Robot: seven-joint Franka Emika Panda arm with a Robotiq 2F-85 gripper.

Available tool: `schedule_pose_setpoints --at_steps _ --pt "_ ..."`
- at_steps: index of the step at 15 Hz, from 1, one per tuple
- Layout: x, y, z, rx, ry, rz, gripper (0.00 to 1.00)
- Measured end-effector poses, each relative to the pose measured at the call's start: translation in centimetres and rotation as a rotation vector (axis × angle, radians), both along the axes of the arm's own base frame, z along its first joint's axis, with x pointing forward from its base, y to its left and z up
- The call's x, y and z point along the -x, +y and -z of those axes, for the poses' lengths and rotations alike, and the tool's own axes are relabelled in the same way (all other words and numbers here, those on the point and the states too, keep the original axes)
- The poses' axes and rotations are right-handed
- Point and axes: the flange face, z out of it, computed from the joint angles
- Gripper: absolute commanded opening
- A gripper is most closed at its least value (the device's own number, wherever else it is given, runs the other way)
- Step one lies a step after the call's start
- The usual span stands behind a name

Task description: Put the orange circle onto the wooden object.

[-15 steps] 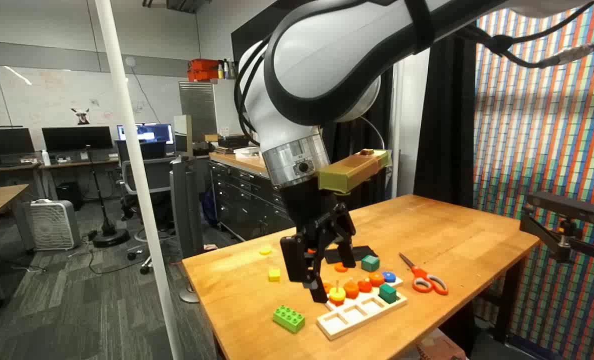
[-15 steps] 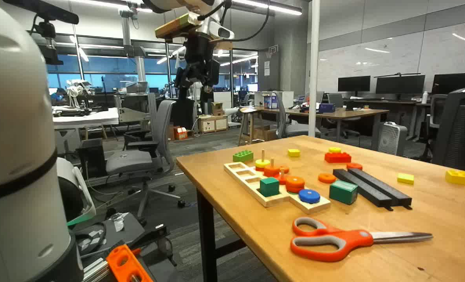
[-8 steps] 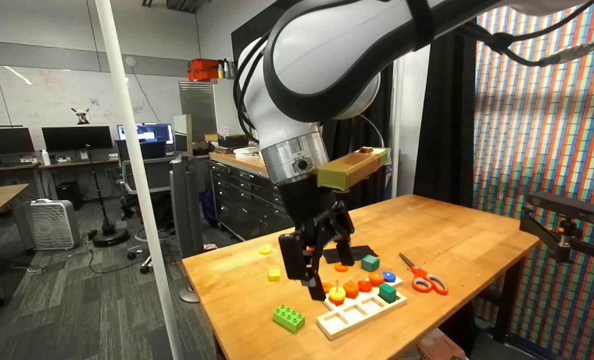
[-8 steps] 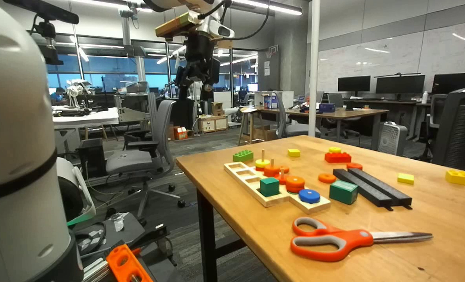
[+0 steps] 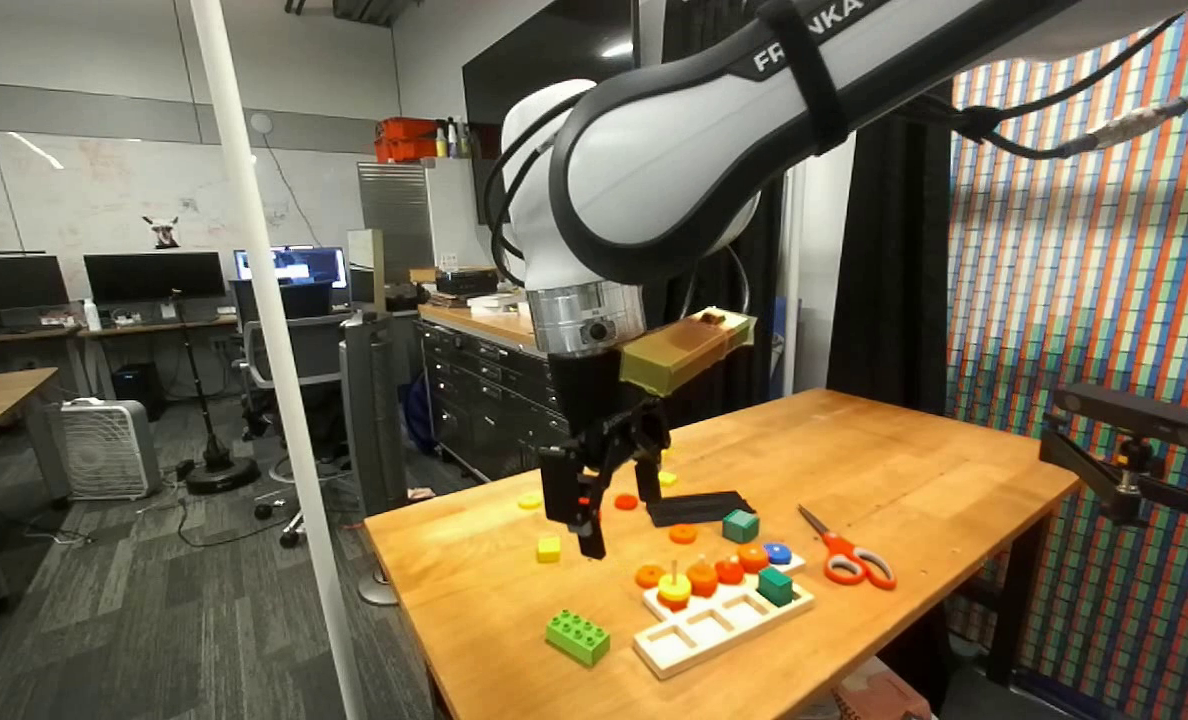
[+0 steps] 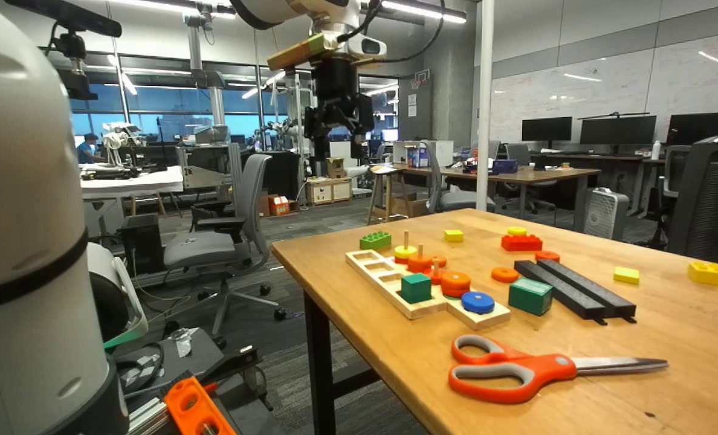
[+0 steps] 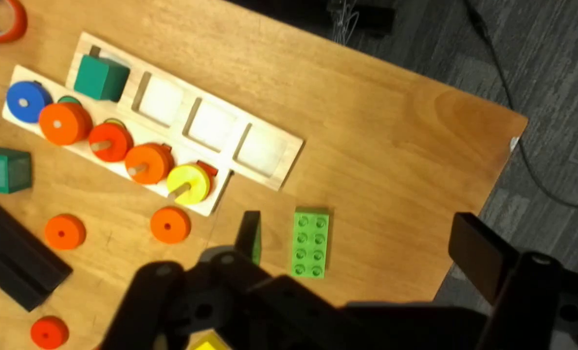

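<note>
Robotics lab for sure, with plenty of office mixed in. In an exterior view the arm (image 5: 674,150) above the claw (image 5: 620,530) has FRANKA lettering (image 5: 836,17) on it, and there's a camera-looking bar (image 5: 1142,413) mounted well right of the claw. Far back to its left: a whiteboard (image 5: 64,190), monitors (image 5: 152,287) on desks (image 5: 14,338). Black drawer cabinets (image 5: 489,390) behind it. Also in an exterior view, a wheeled office chair (image 6: 202,251) sits below and left of the claw.
</note>
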Motion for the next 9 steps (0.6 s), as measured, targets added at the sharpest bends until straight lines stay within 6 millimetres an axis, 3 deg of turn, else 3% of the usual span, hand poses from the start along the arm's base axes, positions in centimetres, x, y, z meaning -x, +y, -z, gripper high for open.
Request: schedule_pose_setpoints --at_steps 5,9 --pt "-4.3 -5.1 1.3 -0.062 -0.093 0.015 1.00" --pt "-7.1 -10.1 3.8 -0.086 -0.098 0.051 1.00"
